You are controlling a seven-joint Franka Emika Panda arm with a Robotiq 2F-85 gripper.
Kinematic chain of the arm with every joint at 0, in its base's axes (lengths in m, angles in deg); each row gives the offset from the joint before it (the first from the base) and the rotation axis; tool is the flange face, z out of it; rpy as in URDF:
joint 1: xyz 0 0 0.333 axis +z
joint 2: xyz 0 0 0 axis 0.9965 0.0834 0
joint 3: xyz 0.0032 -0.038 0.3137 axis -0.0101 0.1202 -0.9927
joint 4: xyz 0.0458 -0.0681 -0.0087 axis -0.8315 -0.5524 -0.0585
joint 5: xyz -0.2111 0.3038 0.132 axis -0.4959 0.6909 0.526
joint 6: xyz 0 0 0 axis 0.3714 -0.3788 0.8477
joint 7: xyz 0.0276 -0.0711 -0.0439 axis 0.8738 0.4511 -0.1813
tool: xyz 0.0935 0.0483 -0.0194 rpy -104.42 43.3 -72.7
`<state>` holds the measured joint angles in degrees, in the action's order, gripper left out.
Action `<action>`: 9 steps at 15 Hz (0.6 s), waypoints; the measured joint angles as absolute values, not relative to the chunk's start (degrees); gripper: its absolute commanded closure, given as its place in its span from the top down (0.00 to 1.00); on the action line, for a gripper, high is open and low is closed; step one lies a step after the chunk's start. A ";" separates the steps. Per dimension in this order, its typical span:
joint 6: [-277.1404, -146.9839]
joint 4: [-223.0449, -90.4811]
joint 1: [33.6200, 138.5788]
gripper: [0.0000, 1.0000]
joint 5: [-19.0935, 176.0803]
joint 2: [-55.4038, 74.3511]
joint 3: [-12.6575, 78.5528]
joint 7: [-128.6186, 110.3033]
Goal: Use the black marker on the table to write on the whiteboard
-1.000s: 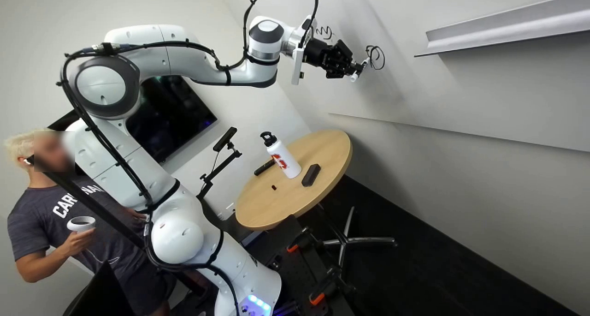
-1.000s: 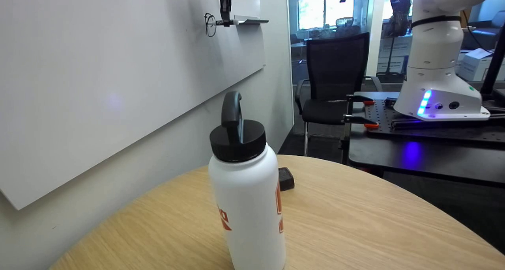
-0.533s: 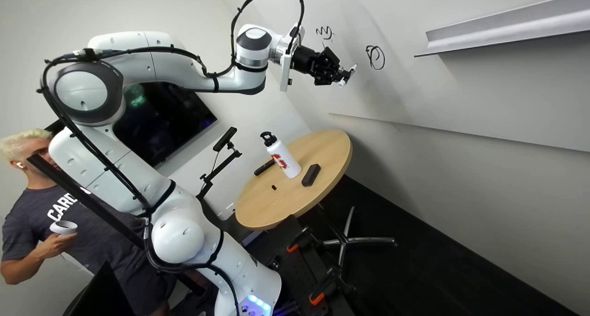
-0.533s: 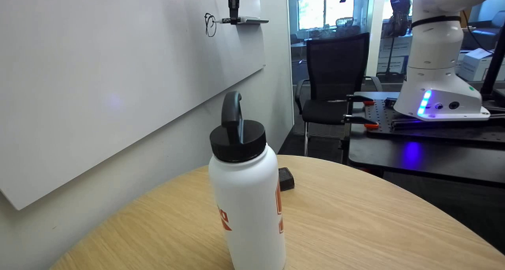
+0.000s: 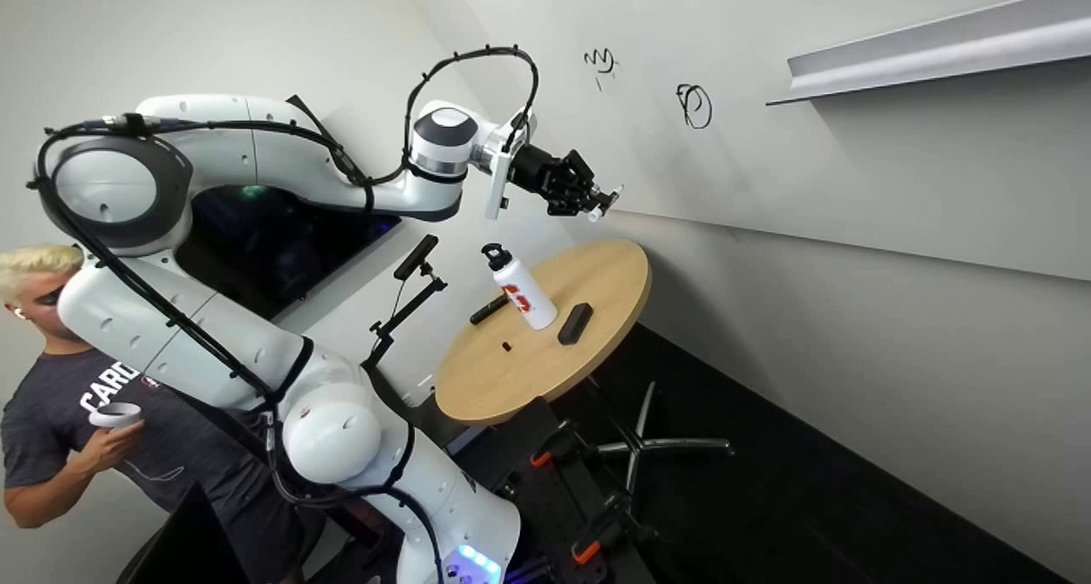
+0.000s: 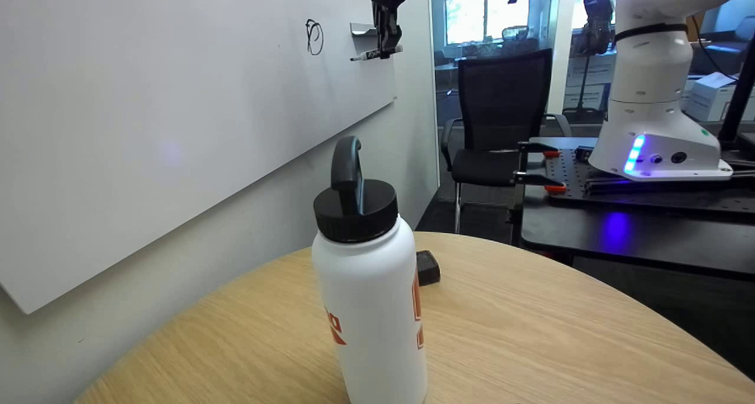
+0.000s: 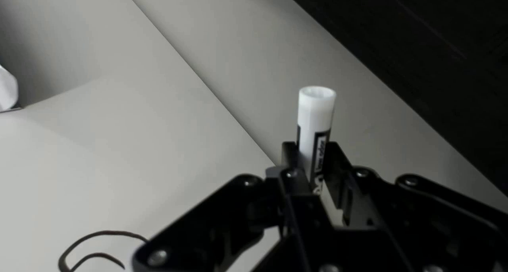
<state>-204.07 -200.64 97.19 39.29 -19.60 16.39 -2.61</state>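
Note:
The black marker has a white barrel with a black label, a dark tip and a white back end; it shows in an exterior view and in the wrist view. My gripper is shut around its middle, with a finger on each side. The marker's tip points toward the whiteboard and appears apart from it. The board bears a looped black scribble and a smaller wavy one. The round wooden table stands below the gripper. In the wrist view the marker's tip is hidden.
On the table stand a white bottle with red marking, a black eraser-like block, a dark stick and a small black piece. A metal tray juts from the board. A person stands behind the arm.
My gripper has moved back from the looped scribble, away from the board and downward, still holding the marker. The whole loop now shows uncovered. The table's things have not moved.

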 measured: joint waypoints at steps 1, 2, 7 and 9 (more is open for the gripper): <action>-204.50 -201.37 97.40 0.20 39.29 -20.25 16.05 -2.61; -205.07 -201.95 97.54 0.20 39.29 -20.90 15.99 -2.61; -205.42 -202.66 97.52 0.20 39.29 -22.11 16.08 -2.61; -205.43 -202.74 97.52 0.05 39.29 -22.11 16.08 -2.61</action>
